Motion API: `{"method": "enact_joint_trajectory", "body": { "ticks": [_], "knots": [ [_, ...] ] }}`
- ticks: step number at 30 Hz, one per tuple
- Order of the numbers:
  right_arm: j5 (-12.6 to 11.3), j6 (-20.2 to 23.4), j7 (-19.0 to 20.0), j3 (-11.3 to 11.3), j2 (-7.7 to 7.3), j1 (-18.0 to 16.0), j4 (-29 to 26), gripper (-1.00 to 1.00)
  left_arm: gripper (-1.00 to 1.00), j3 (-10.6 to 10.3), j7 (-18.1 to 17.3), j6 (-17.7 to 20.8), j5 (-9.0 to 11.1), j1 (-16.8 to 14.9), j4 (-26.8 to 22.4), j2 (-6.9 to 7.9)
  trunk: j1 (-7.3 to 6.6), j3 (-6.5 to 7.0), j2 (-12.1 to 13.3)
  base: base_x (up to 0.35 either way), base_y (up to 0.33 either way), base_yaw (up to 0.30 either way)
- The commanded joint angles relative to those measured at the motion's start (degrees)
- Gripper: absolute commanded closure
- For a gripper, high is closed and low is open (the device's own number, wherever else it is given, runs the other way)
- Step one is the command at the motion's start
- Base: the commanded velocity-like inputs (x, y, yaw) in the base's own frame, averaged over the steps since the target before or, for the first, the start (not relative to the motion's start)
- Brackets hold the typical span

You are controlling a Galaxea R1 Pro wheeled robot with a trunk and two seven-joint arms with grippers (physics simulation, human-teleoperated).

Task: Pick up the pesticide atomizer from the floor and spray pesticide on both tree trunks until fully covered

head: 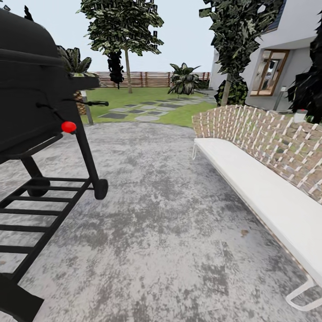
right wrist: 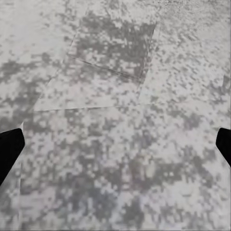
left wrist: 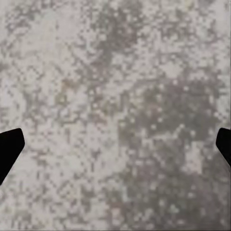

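Beyond the speckled grey concrete patio point(head: 170, 214), the green grass lawn point(head: 134, 96) is seen with two trees point(head: 127, 49) before a brown slatted fence point(head: 147, 79). A black wheeled grill point(head: 40, 112) and white woven-backed bench point(head: 264, 179) flank the patio. Left claw point(left wrist: 115, 144) and right claw point(right wrist: 115, 144) are spread wide, empty.

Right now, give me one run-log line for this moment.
location: concrete patio | left: black grill | right: white bench | ahead: lawn, tree trunk | both grippers open, empty
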Motion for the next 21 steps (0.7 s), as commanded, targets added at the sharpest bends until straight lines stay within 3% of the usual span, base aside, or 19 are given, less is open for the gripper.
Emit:
{"method": "enact_joint_trajectory", "body": {
  "ticks": [1,21],
  "knots": [
    [0.0,-0.2,0.0,0.0,-0.01,0.0,0.0,-1.0,-1.0,0.1,0.0,-0.2,0.1,0.0,0.0,-0.01,0.02,-0.05,0.0,0.34,0.0,0.0],
    [0.0,-0.2,0.0,0.1,0.0,0.0,0.1,-1.0,-1.0,0.1,0.0,-0.2,0.1,0.0,0.0,-0.01,0.02,-0.05,0.0,0.34,0.0,0.0]
  ]
}}
